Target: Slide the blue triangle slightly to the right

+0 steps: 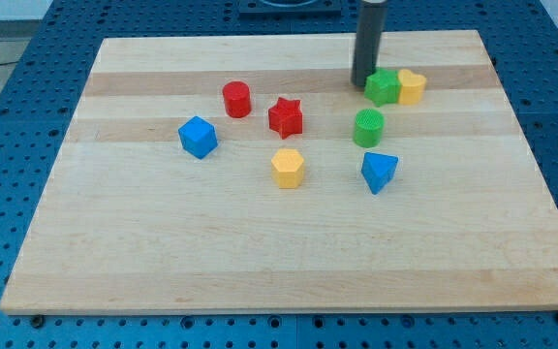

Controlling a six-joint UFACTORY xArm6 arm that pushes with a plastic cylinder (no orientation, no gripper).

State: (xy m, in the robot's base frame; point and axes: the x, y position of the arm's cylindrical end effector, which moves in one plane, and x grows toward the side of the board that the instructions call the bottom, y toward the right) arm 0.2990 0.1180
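Rod: straight, dark grey cylinder of uniform width, smooth and unmarked, ending in my tip [365, 84].

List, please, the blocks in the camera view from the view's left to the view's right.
blue cube → red cylinder → red star → yellow hexagon. I leave out the green cylinder, the blue triangle and the green block at my tip, since these overlap. Last comes the yellow block.
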